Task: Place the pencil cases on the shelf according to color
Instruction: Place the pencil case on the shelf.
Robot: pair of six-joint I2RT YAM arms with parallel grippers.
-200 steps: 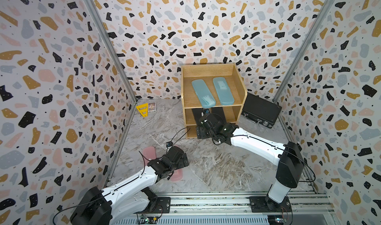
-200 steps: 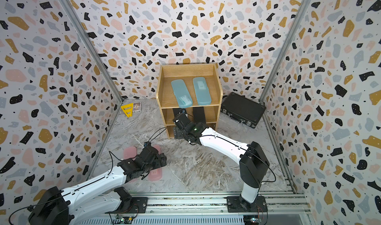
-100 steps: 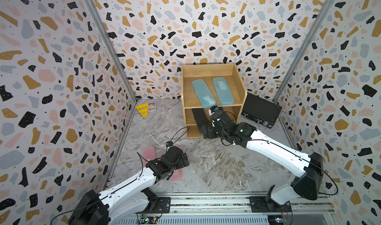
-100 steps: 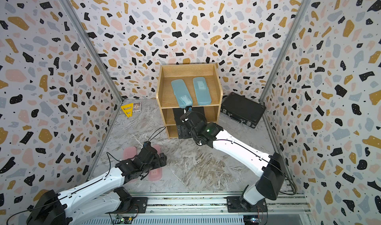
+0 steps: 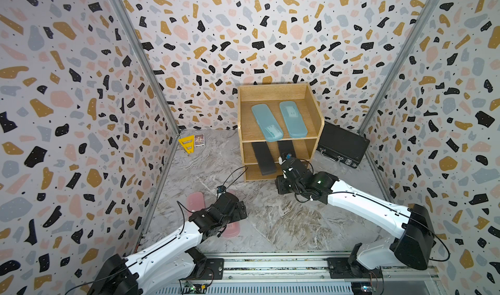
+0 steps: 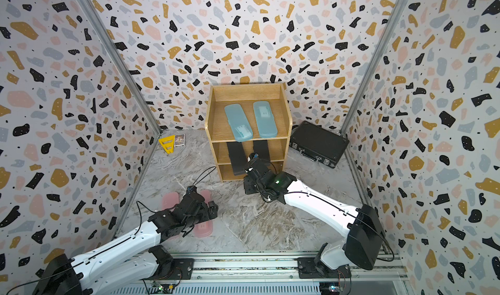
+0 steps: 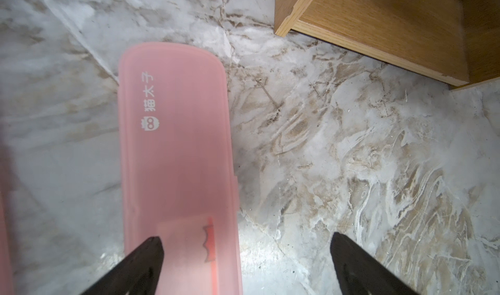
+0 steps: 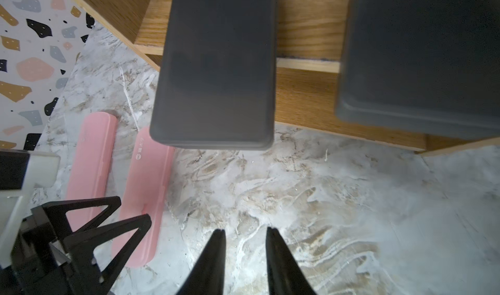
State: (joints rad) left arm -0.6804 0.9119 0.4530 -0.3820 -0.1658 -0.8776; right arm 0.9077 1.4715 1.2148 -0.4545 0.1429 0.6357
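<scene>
Three walls close the space in both top views: a back wall across the upper middle of the frame, a left wall and a right wall filling the sides. All carry the same terrazzo print of black, ochre, pink and grey-blue chips on a pale ground. Silver metal corner posts run diagonally where the walls meet. The floor, in the lower middle, is a grey-white marble-look sheet with brownish veins; close up it shows scuffs and fine debris. A black briefcase lies at the right rear corner, and a yellow triangle beside a small printed box at the left rear. Light is even and soft.
</scene>
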